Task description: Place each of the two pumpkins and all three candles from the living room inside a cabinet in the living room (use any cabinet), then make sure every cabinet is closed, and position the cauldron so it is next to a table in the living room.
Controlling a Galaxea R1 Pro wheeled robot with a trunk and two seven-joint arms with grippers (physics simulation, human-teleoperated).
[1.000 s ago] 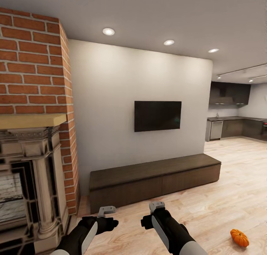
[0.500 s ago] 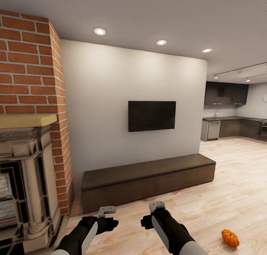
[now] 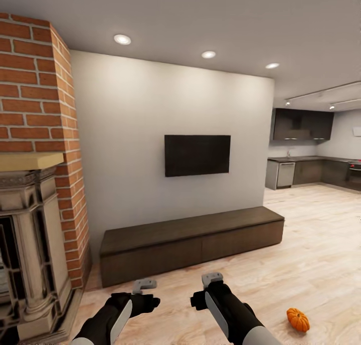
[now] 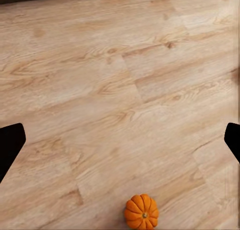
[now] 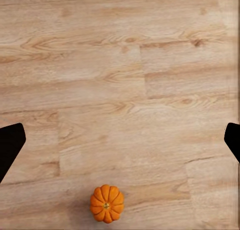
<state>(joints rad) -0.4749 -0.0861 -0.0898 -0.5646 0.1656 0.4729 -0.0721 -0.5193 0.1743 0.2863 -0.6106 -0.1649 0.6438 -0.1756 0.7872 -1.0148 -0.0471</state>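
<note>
The robot appears to be travelling, nothing gathered yet. Both the left gripper and right gripper hang wide and empty over the wood floor. One pumpkin lies near right; the cabinet, drawers closed, sits far under the TV. Next: approach the pumpkin and reach down.
</note>
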